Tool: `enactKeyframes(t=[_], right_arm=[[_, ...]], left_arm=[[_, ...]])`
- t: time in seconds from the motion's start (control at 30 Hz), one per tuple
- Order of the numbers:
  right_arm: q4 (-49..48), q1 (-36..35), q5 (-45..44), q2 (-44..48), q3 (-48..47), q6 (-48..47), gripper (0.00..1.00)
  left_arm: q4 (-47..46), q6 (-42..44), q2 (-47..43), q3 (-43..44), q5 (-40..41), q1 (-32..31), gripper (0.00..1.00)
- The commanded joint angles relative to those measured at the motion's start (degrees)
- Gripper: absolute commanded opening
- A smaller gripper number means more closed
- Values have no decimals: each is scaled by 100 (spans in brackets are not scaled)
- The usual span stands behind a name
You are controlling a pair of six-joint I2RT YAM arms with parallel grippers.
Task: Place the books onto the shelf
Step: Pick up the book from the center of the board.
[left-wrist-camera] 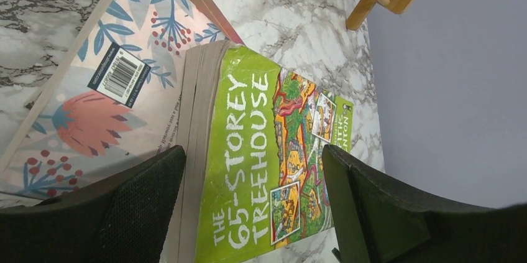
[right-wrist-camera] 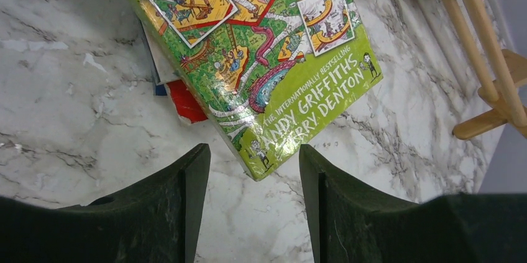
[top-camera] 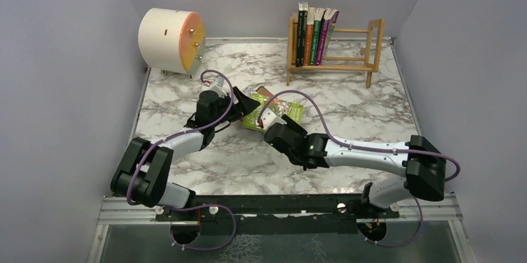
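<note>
Green book [left-wrist-camera: 243, 114] inside wide-open left claw [left-wrist-camera: 252, 151]; right claw [right-wrist-camera: 253, 150] half-open.

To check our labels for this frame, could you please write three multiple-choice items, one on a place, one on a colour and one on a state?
1. Seen from the top camera, where in the shelf do the standing books sit? A) left end B) middle C) right end
2. What colour is the top book of the pile on the table? A) grey B) green C) white
3. How is the right hand? A) shut on a book B) out of view C) open, holding nothing
Answers: 1 A, the spines crowd the left frame; 2 B, its green cover faces up; 3 C, its fingers stand apart over the table.
</note>
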State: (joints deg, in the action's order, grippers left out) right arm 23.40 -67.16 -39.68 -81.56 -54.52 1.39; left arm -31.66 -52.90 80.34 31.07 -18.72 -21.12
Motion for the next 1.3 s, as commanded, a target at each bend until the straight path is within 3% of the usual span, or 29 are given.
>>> enactKeyframes(t=[0.0,0.43,0.83,1.27], right_arm=[[-96,-99,-572,-245,-73,-301,53],[-673,-105,118,-329,168,-790,53],[-1120,-105,-114,-955,157,-1054,53],[-2028,-105,-1001,-1350,481,-1642,53]], left_arm=[[-209,152,174,247,-238,-36,74],[-426,108,597,477,-392,-25,74],[-479,83,732,631,-427,-25,74],[-578,43,882,708,-527,-43,74]])
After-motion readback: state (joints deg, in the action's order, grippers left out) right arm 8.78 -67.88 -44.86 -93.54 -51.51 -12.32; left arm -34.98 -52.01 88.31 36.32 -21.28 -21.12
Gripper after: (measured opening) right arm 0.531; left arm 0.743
